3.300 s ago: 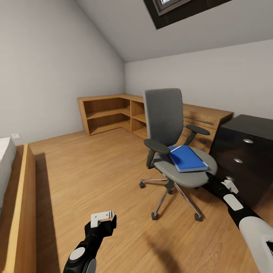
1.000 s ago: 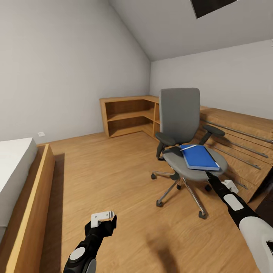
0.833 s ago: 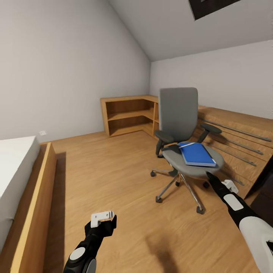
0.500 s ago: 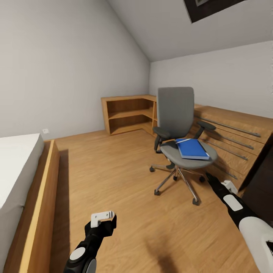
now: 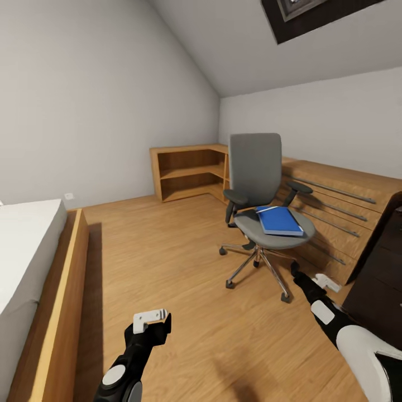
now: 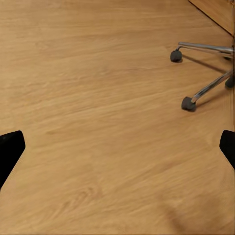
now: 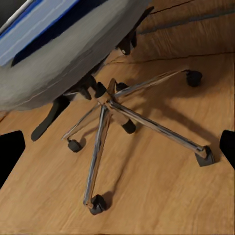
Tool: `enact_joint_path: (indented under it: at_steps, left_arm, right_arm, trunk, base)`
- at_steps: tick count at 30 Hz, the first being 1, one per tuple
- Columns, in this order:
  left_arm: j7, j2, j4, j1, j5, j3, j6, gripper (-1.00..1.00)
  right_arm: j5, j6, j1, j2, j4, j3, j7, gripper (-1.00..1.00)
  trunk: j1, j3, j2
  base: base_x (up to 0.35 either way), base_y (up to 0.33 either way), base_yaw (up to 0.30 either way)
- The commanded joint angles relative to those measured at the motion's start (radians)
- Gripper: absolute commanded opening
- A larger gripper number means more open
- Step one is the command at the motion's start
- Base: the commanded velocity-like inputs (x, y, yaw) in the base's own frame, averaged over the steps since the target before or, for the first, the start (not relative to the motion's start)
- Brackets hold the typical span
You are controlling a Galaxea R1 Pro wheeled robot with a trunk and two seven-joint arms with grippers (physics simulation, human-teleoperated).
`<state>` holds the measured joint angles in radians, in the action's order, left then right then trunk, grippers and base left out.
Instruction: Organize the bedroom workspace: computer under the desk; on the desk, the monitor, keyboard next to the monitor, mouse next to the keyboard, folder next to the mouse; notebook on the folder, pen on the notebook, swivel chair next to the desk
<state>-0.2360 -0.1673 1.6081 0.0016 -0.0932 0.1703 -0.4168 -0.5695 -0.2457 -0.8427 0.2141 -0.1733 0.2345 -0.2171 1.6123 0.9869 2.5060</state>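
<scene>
The grey swivel chair (image 5: 258, 167) stands on the wood floor in front of me, right of centre. The blue folder (image 5: 278, 220) lies flat on its seat. My right gripper (image 5: 295, 269) is open, low and just short of the chair's chrome base (image 7: 110, 105); the seat's underside (image 7: 63, 68) and a strip of the folder (image 7: 29, 24) show above it. My left gripper (image 5: 152, 322) is open over bare floor, with two chair castors (image 6: 188, 103) ahead of it. The desk's dark drawer unit (image 5: 382, 268) shows at the far right edge.
A long wooden dresser (image 5: 335, 206) runs along the right wall behind the chair, joined to a corner shelf unit (image 5: 190, 170). A bed with a wooden frame (image 5: 50, 296) lines the left side. Open floor (image 5: 167, 245) lies between bed and chair. A skylight (image 5: 312, 14) sits overhead.
The whole view has shifted with the camera, and the chair now looks a little farther off. My right arm shows lower and further left in the picture. The folder still lies on the seat.
</scene>
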Motion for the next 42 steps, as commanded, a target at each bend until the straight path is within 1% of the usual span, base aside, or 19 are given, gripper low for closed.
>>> enact_joint_path:
  at_steps: [1,4,5,6,7,8,11,12,13,14,15,20,23,25,26,27,33,42]
  left_arm:
    - [-0.008,0.0,0.001,0.0,-0.01,0.001,0.001,1.0]
    - [-0.008,0.001,0.001,0.0,-0.01,0.0,0.008,1.0]
    - [-0.008,0.001,0.001,0.0,-0.01,-0.001,0.01,1.0]
    - [-0.008,0.001,0.001,0.0,-0.01,-0.001,0.01,1.0]
    - [-0.009,0.002,0.001,0.0,-0.01,-0.001,0.012,1.0]
    - [-0.009,0.005,0.001,0.0,-0.01,-0.001,0.013,1.0]
    - [-0.01,0.012,-0.001,0.0,-0.01,-0.001,0.013,1.0]
    - [-0.01,0.014,-0.006,0.0,-0.011,-0.002,0.013,1.0]
    - [-0.011,0.019,-0.019,0.0,-0.011,-0.001,0.014,1.0]
    - [-0.012,0.02,-0.021,0.0,-0.011,-0.001,0.014,1.0]
    - [-0.014,0.024,-0.038,0.0,-0.012,-0.004,0.015,1.0]
    - [-0.015,0.027,-0.076,0.0,-0.012,-0.036,0.016,1.0]
    - [-0.015,0.027,-0.087,0.0,-0.011,-0.048,0.016,1.0]
    - [-0.016,0.027,-0.09,0.0,-0.011,-0.052,0.016,1.0]
    - [-0.016,0.028,-0.092,0.0,-0.011,-0.054,0.016,1.0]
    - [-0.015,0.028,-0.098,0.0,-0.012,-0.059,0.016,1.0]
    - [-0.014,0.029,-0.121,0.0,-0.011,-0.059,0.016,1.0]
    - [-0.015,0.028,-0.132,0.0,-0.011,-0.056,0.015,1.0]
  right_arm:
    - [0.017,-0.033,-0.001,-0.004,0.022,0.002,-0.009,1.0]
    - [0.077,-0.119,0.0,-0.011,0.079,0.002,-0.009,1.0]
    - [0.101,-0.171,0.0,-0.015,0.115,0.002,-0.009,1.0]
    - [0.11,-0.193,0.0,-0.017,0.13,0.002,-0.009,1.0]
    - [0.123,-0.23,0.001,-0.022,0.154,0.002,-0.008,1.0]
    - [0.137,-0.273,0.011,-0.036,0.177,0.002,-0.007,1.0]
    - [0.145,-0.291,0.039,-0.045,0.187,0.001,-0.006,1.0]
    - [0.148,-0.296,0.06,-0.05,0.189,0.001,-0.006,1.0]
    - [0.152,-0.306,0.106,-0.059,0.191,0.001,-0.009,1.0]
    - [0.153,-0.309,0.116,-0.061,0.191,0.0,-0.011,1.0]
    - [0.154,-0.326,0.151,-0.068,0.191,0.0,-0.022,1.0]
    - [0.155,-0.373,0.199,-0.083,0.192,0.0,-0.04,1.0]
    - [0.155,-0.419,0.232,-0.091,0.192,0.0,-0.045,1.0]
    - [0.155,-0.455,0.255,-0.102,0.192,0.0,-0.047,1.0]
    - [0.155,-0.479,0.266,-0.111,0.192,0.0,-0.047,1.0]
    - [0.155,-0.534,0.297,-0.133,0.193,0.0,-0.044,1.0]
    - [0.154,-0.539,0.301,-0.142,0.193,0.0,-0.042,1.0]
    - [0.154,-0.538,0.301,-0.143,0.193,0.0,-0.041,1.0]
  trunk:
    - [-0.001,-0.003,0.0]
    - [-0.002,-0.015,-0.001]
    - [-0.002,-0.019,-0.001]
    - [-0.003,-0.023,-0.001]
    - [-0.003,-0.026,-0.001]
    - [-0.004,-0.03,-0.002]
    - [-0.005,-0.042,-0.002]
    - [-0.006,-0.046,-0.002]
    - [-0.006,-0.05,-0.003]
    - [-0.006,-0.054,-0.003]
    - [-0.007,-0.057,-0.003]
    - [-0.009,-0.077,-0.004]
    - [-0.01,-0.088,-0.005]
    - [-0.011,-0.096,-0.006]
    - [-0.012,-0.1,-0.006]
    - [-0.012,-0.104,-0.006]
    - [-0.035,-0.123,-0.048]
    - [-0.07,-0.151,-0.111]
  base:
    - [-0.003,-0.001,0.0]
    - [-0.002,-0.001,0.0]
    - [-0.001,0.0,0.0]
    - [0.0,0.0,0.0]
    - [0.0,0.0,0.0]
    - [0.0,0.0,0.0]
    - [0.0,0.0,0.0]
    - [0.0,0.0,0.0]
    - [0.0,0.0,0.0]
    - [0.0,0.0,0.0]
    - [0.0,0.0,0.0]
    - [0.0,0.0,0.0]
    - [0.0,0.0,0.0]
    - [0.0,0.0,0.0]
    - [0.0,0.0,0.0]
    - [0.0,0.0,0.0]
    - [0.0,0.0,0.0]
    - [0.0,0.0,0.0]
